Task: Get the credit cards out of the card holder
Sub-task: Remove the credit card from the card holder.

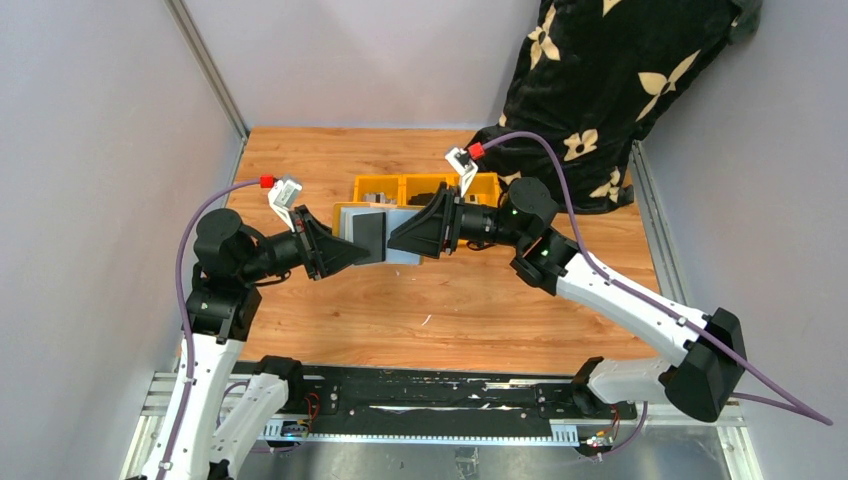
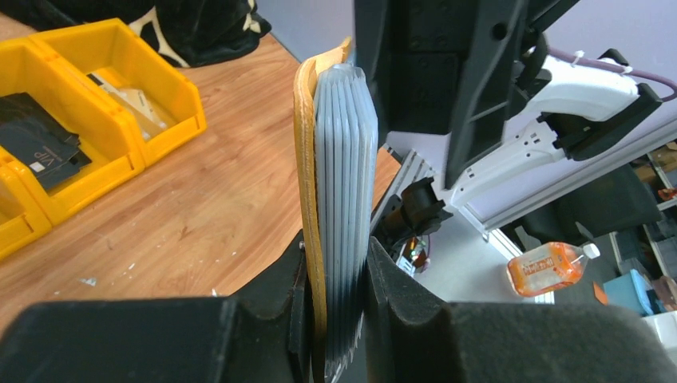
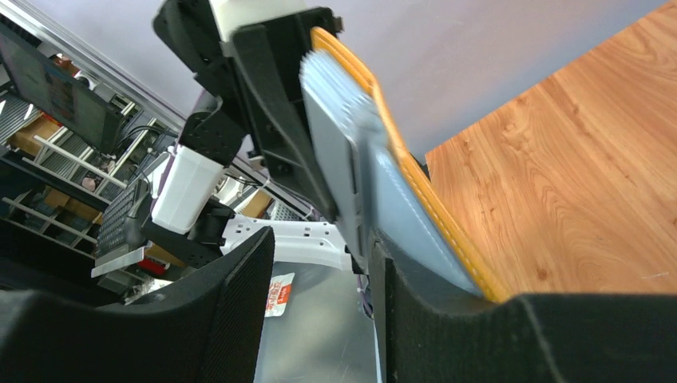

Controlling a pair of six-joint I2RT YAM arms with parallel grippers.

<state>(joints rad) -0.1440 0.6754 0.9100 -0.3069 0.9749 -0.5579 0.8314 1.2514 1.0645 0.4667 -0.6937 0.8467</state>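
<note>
The card holder [image 1: 372,228], mustard-tan with grey lining, is held on edge above the table between both grippers. My left gripper [image 1: 352,250] is shut on it. In the left wrist view its jaws [image 2: 339,267] clamp the mustard cover [image 2: 306,159] together with the layers of grey lining. My right gripper [image 1: 402,238] is open. In the right wrist view [image 3: 319,263] the cards [image 3: 331,120] stand just inside its right finger [image 3: 447,327], whose tip hides the lower end of the holder's grey lining [image 3: 411,215]. The left finger [image 3: 215,319] is well apart.
Orange-yellow bins [image 1: 425,187] stand behind the grippers; in the left wrist view one bin [image 2: 104,88] holds flat black items [image 2: 40,148]. A black floral fabric [image 1: 600,80] lies at the back right. Grey walls close the left and back.
</note>
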